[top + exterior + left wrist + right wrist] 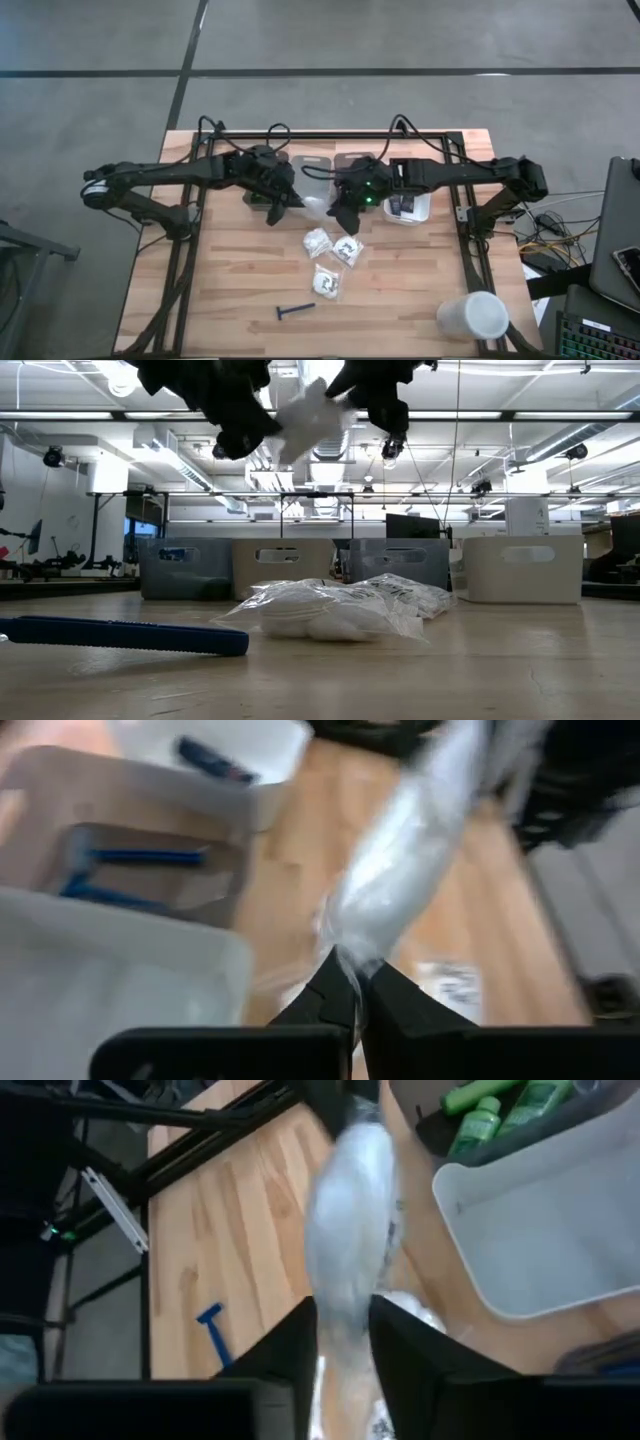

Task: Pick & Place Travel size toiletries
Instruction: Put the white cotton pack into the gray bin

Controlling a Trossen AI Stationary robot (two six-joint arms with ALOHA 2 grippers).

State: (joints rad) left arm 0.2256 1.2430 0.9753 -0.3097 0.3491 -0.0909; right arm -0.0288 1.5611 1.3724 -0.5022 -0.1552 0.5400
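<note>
Currently both arms meet at upper centre of the high view, over the table point(240, 290). Bins sit behind them: a white bin point(408, 208) at right, a clear bin point(312, 168) in the middle. Between the arms, one white packet point(315, 207) hangs in the air. Left gripper point(285, 205) is clenched on one end, right gripper point(345, 212) is letting go of the other. Three more packets point(331, 258) lie just below centre. A blue razor point(295, 311) lies at lower centre.

Three packets point(333, 262) lie mid-table, a razor point(295, 312) nearer the front edge, bins point(408, 208) behind.
</note>
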